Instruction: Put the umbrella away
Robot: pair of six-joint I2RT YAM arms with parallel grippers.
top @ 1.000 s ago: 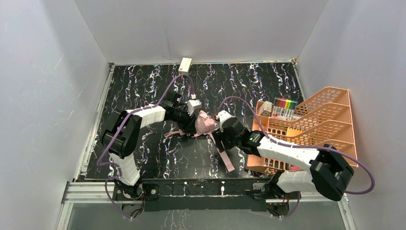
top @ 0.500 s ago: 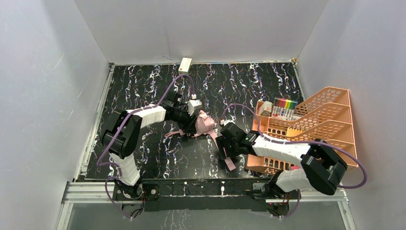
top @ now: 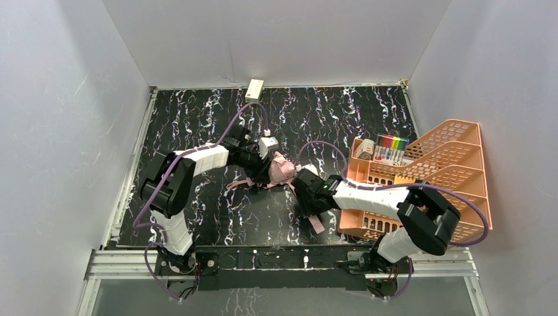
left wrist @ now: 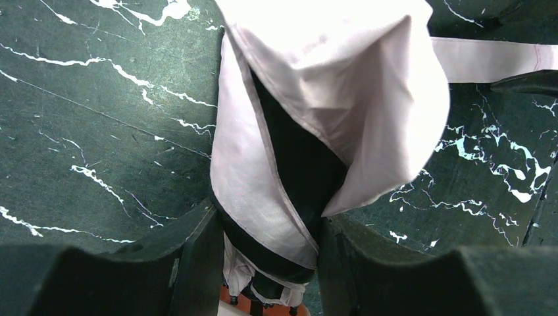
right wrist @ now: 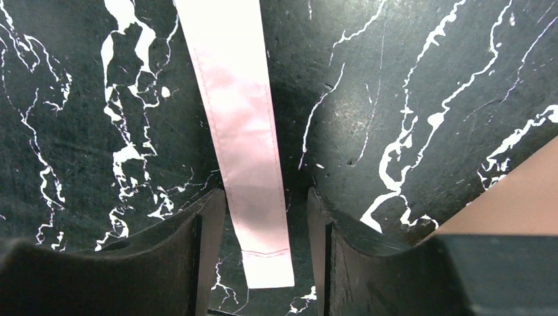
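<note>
The umbrella (top: 283,170) lies as a folded pink and black bundle on the dark marbled table. My left gripper (top: 268,168) is shut on its fabric; in the left wrist view the pink and black folds (left wrist: 316,99) are pinched where my left gripper (left wrist: 266,227) closes. Its pink strap (top: 315,224) trails toward the near edge. My right gripper (top: 307,209) is open and low over the table, straddling the strap. In the right wrist view the strap (right wrist: 243,131) runs between the fingers of my right gripper (right wrist: 263,217) without touching them, and its end lies flat.
An orange mesh organiser rack (top: 454,141) stands at the right, with coloured markers (top: 393,143) in its back compartment; its corner shows in the right wrist view (right wrist: 507,197). A small cream box (top: 254,89) sits at the back wall.
My right gripper has moved from beside the umbrella bundle toward the near edge, along the strap, and now straddles the strap's end. The left gripper and the umbrella have not moved.
</note>
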